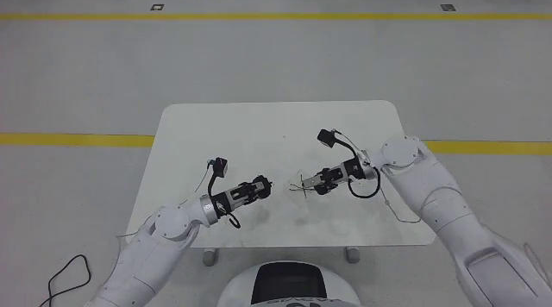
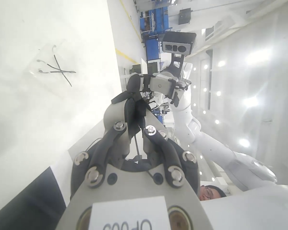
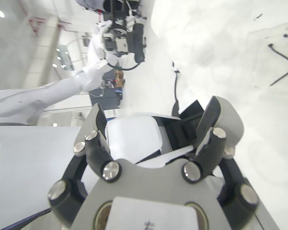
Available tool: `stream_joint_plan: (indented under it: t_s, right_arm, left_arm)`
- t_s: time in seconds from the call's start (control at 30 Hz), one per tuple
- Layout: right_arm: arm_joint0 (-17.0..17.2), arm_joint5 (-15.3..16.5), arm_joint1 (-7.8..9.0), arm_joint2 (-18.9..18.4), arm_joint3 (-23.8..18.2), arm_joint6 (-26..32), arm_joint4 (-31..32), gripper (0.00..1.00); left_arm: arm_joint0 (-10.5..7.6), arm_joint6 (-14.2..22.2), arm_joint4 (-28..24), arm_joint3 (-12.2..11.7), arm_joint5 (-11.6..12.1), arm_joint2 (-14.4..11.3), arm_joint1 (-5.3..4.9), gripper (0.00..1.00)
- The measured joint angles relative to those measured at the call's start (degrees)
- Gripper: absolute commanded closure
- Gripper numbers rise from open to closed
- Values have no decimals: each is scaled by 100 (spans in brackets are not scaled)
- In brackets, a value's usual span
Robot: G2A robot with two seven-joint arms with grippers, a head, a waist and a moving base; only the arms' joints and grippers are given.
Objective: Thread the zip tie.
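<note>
Noted three zip ties (image 2: 60, 70) lying crossed and flat on the tabletop (image 1: 259, 130) toward its front edge, between the grippers, just beside the spread-fingered right gripper (image 3: 156, 114), farther from the left gripper (image 2: 134, 107), which is clenched on a thin dark zip tie; likely right arm's pick.

**Top view:** overhead, looking straight down on the whole white surface (image 1: 276, 134). **Wrist views:** close behind the left hand (image 2: 134, 106) and right hand (image 3: 156, 108), facing each other. Both take in the zip ties (image 2: 60, 71) on the surface.
</note>
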State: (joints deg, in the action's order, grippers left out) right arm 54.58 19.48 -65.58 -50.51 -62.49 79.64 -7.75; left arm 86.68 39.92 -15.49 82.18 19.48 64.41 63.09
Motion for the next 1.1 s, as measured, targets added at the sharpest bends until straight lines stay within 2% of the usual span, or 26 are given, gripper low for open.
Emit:
stream_joint_plan:
  t_s: [0.1,0.33,0.47,0.7,0.83,1.1]
  right_arm:
    - [-166,0,-55,200,1,0,420,0]
    - [-160,0,-54,193,8,0,308,0]
    - [-160,0,-55,194,7,0,309,0]
    - [-156,-2,-59,250,-57,-35,420,0]
    - [-393,0,-103,459,-52,-14,853,0]
    - [-977,0,-298,1246,77,-511,2086,0]
  left_arm:
    - [62,142,-5,-30,0,78,46,100]
    - [62,153,-3,-37,0,76,48,100]
    - [49,39,125,61,-1,44,44,100]
    - [32,742,-331,134,0,229,36,100]
    - [107,1062,-683,84,0,420,49,100]
    - [109,1069,-689,80,0,424,50,100]
